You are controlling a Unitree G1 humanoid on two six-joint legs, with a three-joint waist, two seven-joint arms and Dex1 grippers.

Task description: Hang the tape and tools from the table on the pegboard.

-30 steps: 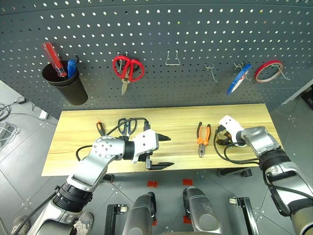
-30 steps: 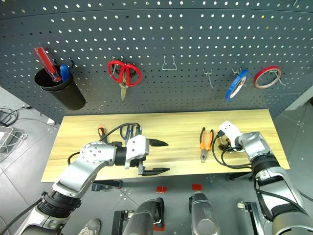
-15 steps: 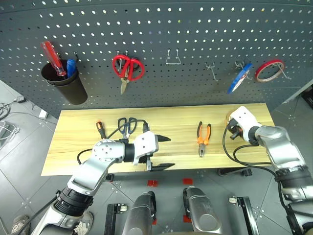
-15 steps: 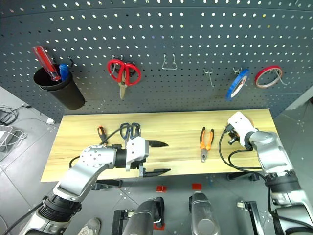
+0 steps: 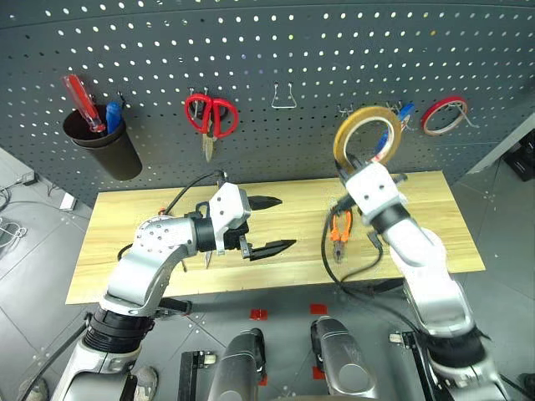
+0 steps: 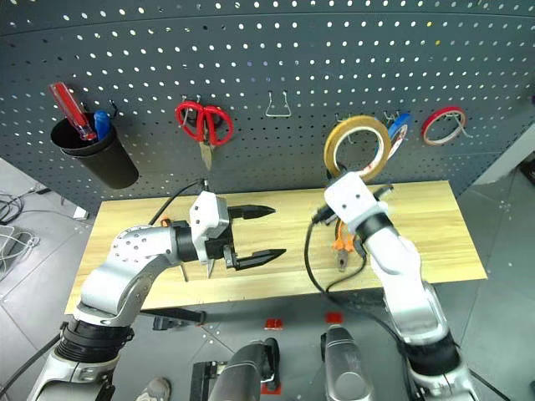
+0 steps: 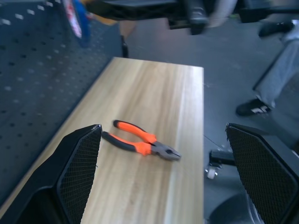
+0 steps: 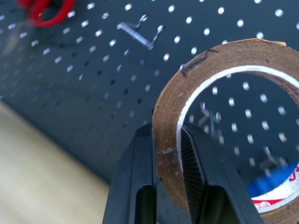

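My right gripper (image 8: pixel 166 135) is shut on the lower rim of the tape (image 5: pixel 341 138), a yellowish-tan ring held upright in the air in front of the pegboard (image 5: pixel 276 50). Through the ring I see board holes and a blue tape roll (image 8: pixel 275 184). My left gripper (image 5: pixel 286 223) hangs open above the middle of the table (image 5: pixel 435 225), pointing right, with nothing between its fingers. The orange-handled pliers (image 7: pixel 140 142) lie on the table, partly behind my right arm in the eye views. An orange tip of the screwdriver (image 5: pixel 163 210) peeks out beside my left arm. The dark blue-handled scissors are hidden.
On the pegboard hang red scissors (image 5: pixel 211 117), a bare wire hook (image 5: pixel 283 96), a red tape ring (image 5: pixel 443 115) and a black cup (image 5: pixel 94 142) with a red screwdriver. A person's leg and shoe (image 7: pixel 275 79) stand on the floor past the table's end.
My right gripper has swung up and to the left from the table's right end, carrying the tape up before the pegboard. My left gripper has risen a little. The camera has shifted.
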